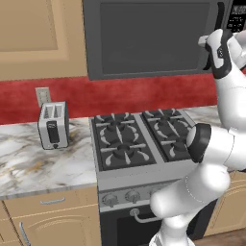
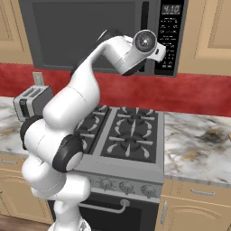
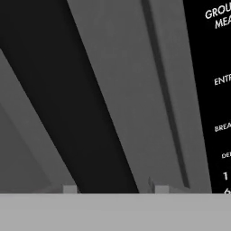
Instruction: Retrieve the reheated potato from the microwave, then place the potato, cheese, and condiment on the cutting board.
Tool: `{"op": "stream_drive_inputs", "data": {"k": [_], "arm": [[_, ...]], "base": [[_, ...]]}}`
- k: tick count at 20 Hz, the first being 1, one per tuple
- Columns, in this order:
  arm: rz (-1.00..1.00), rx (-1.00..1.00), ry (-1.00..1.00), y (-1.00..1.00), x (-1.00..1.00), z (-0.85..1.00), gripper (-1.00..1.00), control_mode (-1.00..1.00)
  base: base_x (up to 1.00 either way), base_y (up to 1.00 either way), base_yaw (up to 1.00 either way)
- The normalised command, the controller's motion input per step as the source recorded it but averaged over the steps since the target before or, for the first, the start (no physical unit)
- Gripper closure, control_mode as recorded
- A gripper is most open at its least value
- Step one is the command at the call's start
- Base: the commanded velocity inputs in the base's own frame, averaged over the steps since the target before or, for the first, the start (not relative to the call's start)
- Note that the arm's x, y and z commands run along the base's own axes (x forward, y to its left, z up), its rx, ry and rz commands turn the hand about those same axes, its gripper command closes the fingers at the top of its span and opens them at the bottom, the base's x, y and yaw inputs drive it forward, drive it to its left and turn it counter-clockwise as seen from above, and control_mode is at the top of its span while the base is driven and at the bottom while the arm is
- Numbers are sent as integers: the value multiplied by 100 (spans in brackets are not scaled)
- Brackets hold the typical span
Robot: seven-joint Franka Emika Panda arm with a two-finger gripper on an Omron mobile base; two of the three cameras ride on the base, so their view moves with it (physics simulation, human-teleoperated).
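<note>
Gripper (image 3: 113, 188) stands parted and empty, its tips straddling the dark vertical handle (image 3: 54, 90) of the microwave (image 1: 149, 38), whose door is shut. Handle runs lengthwise straight ahead, beside the button panel (image 3: 210, 90). Potato is judged inside, unseen. Stove (image 1: 139, 139) lies below, leaving swing room.

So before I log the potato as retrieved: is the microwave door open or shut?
Shut. The microwave door lies flush with the button panel, and the gripper is right at the door's handle edge.
</note>
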Motion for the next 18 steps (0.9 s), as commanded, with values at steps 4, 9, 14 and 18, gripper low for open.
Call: {"op": "stream_drive_inputs", "data": {"k": [4, 9, 14, 18], "arm": [[3, 0, 0, 11, 2, 0, 100, -100], [3, 0, 0, 14, -34, 7, 100, -100], [0, 0, -3, 20, -99, 18, 100, -100], [0, 0, -4, 26, -100, 11, 100, -100]], "base": [[0, 0, 0], [0, 0, 0], [0, 0, 0], [0, 0, 0]]}}
